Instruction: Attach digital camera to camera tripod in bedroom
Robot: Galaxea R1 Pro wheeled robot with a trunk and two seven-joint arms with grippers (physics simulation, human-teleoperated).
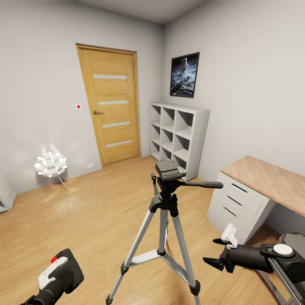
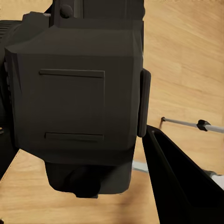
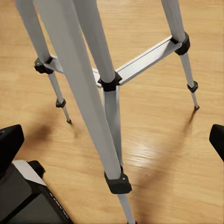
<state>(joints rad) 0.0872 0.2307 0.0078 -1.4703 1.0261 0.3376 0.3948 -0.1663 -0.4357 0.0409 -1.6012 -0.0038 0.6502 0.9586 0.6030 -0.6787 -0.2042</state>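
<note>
Black and blocky, the small DSLR-style digital camera [image 1: 63, 271] sits pinched in the left pincer [image 1: 51, 281], low and well apart from the right pincer [image 1: 222, 254]. A red round button [image 1: 54, 259] marks its top. No brand or readable writing shows on it. In the left wrist view the camera's dark, matte body [image 2: 74, 102] shows two raised bars; its far edges are cut off by the frame.

Between the two pincers stands the tall camera tripod [image 1: 163, 237], with three smooth silver metal legs, black joints and a black head [image 1: 168, 170] bearing a long black pan handle [image 1: 203, 184]. The head's flat top plate is bare. In the right wrist view the legs [image 3: 93, 93] and silver cross braces [image 3: 140, 63] rise from the light wood floor [image 3: 163, 149]; the leg tops are cut off.

The right pincer is spread, holding nothing, just beside the tripod. Beyond it stand a white-drawered table with a wooden top [image 1: 271, 178], a white cube shelf [image 1: 180, 137], a wooden door [image 1: 111, 106] and a framed astronaut picture [image 1: 184, 74].
</note>
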